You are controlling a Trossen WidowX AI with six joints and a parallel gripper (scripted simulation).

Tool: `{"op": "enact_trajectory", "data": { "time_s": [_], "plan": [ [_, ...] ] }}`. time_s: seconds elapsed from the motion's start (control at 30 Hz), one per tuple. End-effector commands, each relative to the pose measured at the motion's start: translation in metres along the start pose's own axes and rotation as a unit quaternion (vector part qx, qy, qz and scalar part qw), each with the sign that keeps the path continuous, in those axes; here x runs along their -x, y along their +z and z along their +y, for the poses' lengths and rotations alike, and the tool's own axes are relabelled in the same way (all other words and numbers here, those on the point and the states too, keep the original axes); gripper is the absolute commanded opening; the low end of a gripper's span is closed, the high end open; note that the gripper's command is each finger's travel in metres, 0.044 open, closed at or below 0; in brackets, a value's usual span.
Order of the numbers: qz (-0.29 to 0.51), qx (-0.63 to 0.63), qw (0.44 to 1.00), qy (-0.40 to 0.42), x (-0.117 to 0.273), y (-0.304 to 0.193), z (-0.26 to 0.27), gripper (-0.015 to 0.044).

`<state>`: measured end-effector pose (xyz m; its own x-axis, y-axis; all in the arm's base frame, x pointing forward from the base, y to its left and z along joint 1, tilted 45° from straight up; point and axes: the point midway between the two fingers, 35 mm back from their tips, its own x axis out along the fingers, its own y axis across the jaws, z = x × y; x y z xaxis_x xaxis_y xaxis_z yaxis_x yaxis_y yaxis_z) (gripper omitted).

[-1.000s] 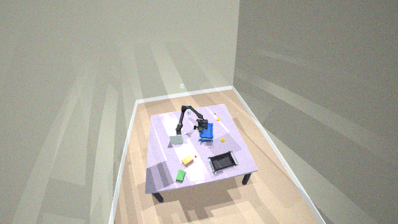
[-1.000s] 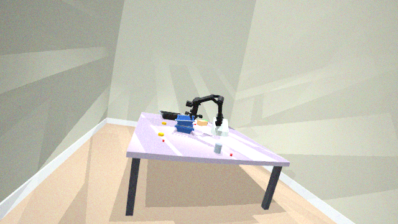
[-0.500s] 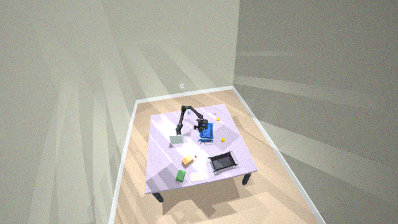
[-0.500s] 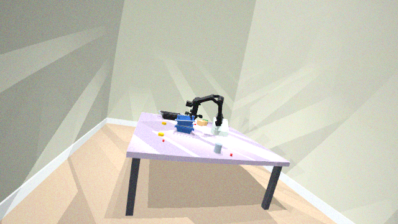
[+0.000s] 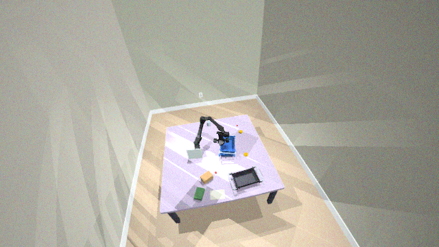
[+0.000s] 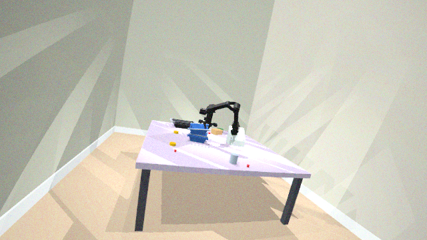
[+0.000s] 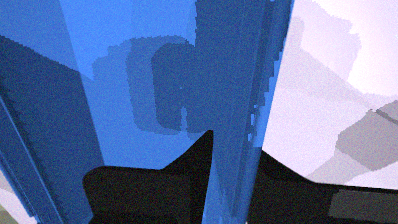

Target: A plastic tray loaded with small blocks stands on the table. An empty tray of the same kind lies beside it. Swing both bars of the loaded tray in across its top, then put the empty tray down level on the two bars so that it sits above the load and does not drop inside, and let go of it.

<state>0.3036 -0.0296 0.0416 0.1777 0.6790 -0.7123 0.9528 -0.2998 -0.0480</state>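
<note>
The empty blue tray point(image 5: 228, 145) point(image 6: 199, 126) point(image 7: 120, 145) is over the loaded blue tray point(image 6: 198, 138) and looks roughly level. My gripper point(image 5: 221, 141) point(image 6: 208, 125) point(image 7: 221, 136) is shut on its side wall, one finger inside the wall and one outside. In the exterior view the two trays show one above the other, with pale thin lines near their rims. I cannot tell whether the upper tray touches the bars. The blocks and most of the lower tray are hidden.
A black tray point(image 5: 245, 178) point(image 6: 182, 123) with wire bars stands farther off. Also on the table are an orange block point(image 5: 206, 177), a green block point(image 5: 199, 193), a pale box point(image 5: 195, 154) by the arm's base, a grey cylinder point(image 6: 233, 159), yellow discs and small red cubes.
</note>
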Motion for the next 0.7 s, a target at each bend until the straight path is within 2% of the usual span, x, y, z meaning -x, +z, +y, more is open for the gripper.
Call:
{"op": "enact_trajectory", "data": {
  "time_s": [0.0,0.67],
  "plan": [
    [0.000,-0.002,1.000,-0.006,-0.0053,-0.0003,-0.0036,0.0000],
    [0.001,-0.006,1.000,-0.017,-0.0149,-0.0008,-0.0103,0.0000]
  ]
}}
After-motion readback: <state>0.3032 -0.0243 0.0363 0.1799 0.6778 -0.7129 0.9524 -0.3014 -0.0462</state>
